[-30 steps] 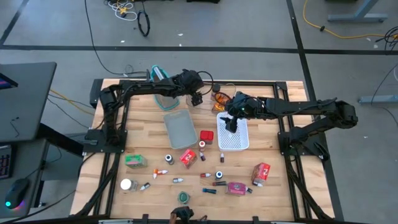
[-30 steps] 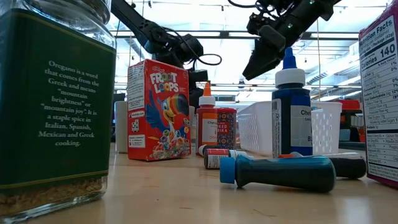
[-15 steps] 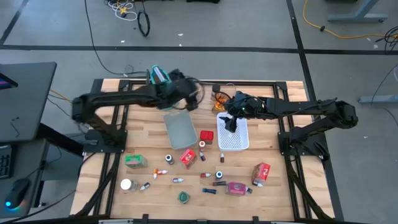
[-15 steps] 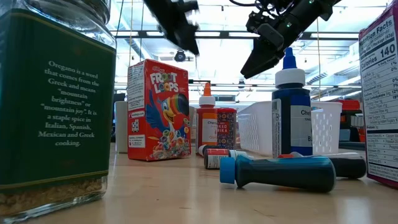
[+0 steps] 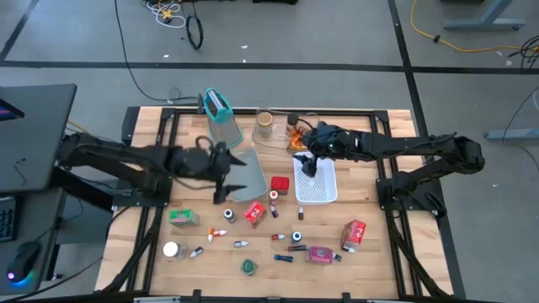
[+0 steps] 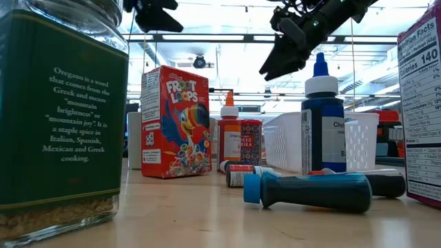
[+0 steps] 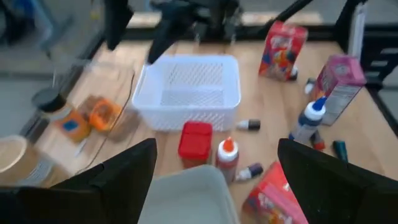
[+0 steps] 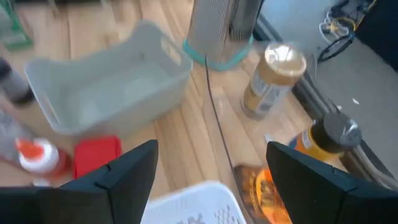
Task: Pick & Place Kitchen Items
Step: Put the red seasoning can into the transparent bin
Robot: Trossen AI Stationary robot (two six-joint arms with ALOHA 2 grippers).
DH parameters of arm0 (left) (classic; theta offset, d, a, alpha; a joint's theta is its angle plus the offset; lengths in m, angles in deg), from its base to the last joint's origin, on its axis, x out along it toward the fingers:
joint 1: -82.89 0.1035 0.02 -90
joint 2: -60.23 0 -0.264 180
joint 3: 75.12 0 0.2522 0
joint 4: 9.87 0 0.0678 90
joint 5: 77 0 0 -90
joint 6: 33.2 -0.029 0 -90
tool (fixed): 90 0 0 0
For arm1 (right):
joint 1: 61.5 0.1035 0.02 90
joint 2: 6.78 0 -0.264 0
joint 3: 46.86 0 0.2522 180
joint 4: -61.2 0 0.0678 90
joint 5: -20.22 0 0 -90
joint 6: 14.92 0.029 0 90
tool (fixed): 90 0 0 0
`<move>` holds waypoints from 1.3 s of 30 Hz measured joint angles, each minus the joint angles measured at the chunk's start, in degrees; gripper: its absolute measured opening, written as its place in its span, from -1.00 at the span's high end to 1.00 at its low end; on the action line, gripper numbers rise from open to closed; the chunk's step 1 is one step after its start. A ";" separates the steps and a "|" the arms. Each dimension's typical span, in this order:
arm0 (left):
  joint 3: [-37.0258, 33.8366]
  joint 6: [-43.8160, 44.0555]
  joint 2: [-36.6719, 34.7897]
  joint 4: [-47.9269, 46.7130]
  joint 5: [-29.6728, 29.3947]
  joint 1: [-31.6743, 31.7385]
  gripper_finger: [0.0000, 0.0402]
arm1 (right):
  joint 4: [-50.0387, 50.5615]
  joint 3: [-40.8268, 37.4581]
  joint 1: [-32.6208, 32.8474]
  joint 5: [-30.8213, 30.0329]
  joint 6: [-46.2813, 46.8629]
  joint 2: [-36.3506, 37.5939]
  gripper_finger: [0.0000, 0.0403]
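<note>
My left gripper hangs open above the left side of the grey tray, holding nothing; in its wrist view the open fingers frame the tray, a small red box and the white basket. My right gripper hovers open over the basket's far end, high above the table in the low view. Kitchen items lie across the near half of the table: a cereal box, a green packet, a red packet, a pink packet and small vials.
A gold-lidded jar stands at the far edge beside the teal-rimmed holder, with amber jars to its right. A white-lidded jar and a green lid sit near the front edge. Black frame rails run along both sides of the table.
My left gripper has swung away from the far middle of the table, toward the left and near side, rising and tipping up to hang over the grey tray, open throughout. The gold-lidded jar where it stood now shows uncovered.
</note>
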 joint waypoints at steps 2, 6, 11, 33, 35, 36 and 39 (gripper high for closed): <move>-5.01 -0.19 -1.35 7.47 -1.31 -2.81 -0.71 | -2.16 0.01 0.00 -0.01 0.67 0.00 -0.55; -10.58 -0.47 -2.11 15.18 -1.67 -5.68 -0.71 | -7.34 0.02 0.00 -0.01 0.66 0.00 -0.55; -11.67 -1.67 -1.91 14.61 -1.89 -6.47 -0.71 | -13.84 0.02 0.00 -0.04 0.83 0.00 -0.55; -11.60 0.83 -1.85 14.80 -1.86 -6.47 -0.70 | -7.40 0.04 5.73 16.29 -3.19 -3.74 -0.55; -11.59 0.83 -1.85 14.86 -1.85 -6.47 -0.70 | -6.41 0.04 8.22 16.16 -6.04 -5.18 -0.55; -11.58 0.83 -1.85 14.85 -1.84 -6.47 -0.70 | -6.33 0.04 9.45 15.87 -7.15 -5.84 -0.55; -11.58 0.83 -1.85 14.89 -1.86 -6.47 -0.70 | -6.92 0.02 12.85 10.38 -6.92 -7.69 -0.55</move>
